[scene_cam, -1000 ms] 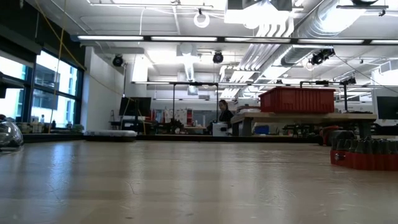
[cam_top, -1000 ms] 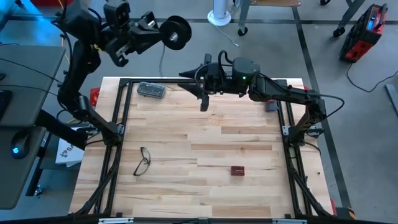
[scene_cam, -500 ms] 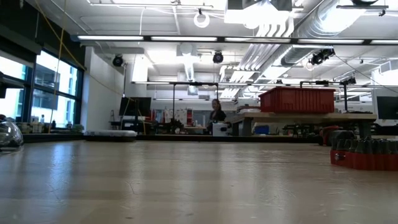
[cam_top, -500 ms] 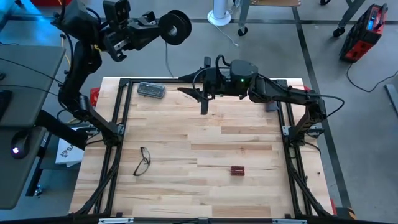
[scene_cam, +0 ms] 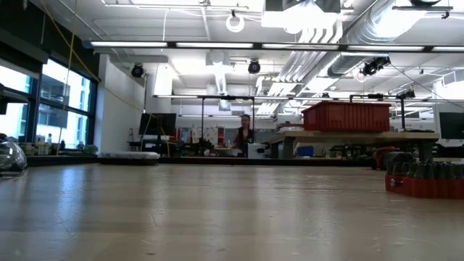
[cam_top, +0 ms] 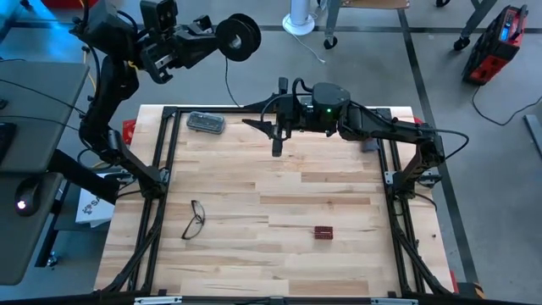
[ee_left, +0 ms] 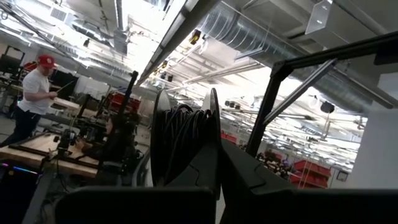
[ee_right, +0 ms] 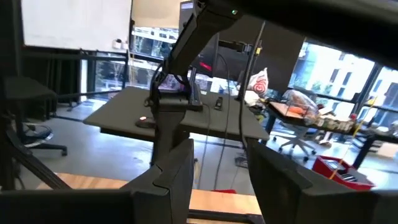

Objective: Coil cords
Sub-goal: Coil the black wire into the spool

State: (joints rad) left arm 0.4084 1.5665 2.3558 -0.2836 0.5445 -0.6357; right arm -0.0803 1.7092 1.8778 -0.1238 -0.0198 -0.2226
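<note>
The cord is a thin dark wire (cam_top: 227, 80) wound on a small round black reel (cam_top: 240, 36). My left gripper (cam_top: 213, 40) holds the reel high beyond the table's far left corner and is shut on it. The reel shows edge-on in the left wrist view (ee_left: 186, 134), with wire coiled between its two flanges. The loose wire hangs down from the reel and runs to my right gripper (cam_top: 267, 134). That gripper is level over the table's far edge, with its fingers apart. The wire (ee_right: 219, 155) does not pass through the gap between them. My left gripper is shut on the rim of the reel, at one flange (ee_left: 213, 146). The fingers (ee_left: 239, 177) reach it from the left, pointing slightly upward. The reel is lifted clear, far above the table, with its flat faces upright. My right gripper does not have the wire between its fingers; I cannot tell whether they touch it.
On the wooden table lie black-framed eyeglasses (cam_top: 195, 219) near the left, a small red block (cam_top: 323, 231) toward the near side, and a clear case (cam_top: 206, 123) at the far left. A black frame (cam_top: 161, 152) borders the table. A person shows far off in the room.
My left gripper has barely moved and still holds the reel. My right gripper has rolled a little about its own axis and stayed in place over the far edge.
</note>
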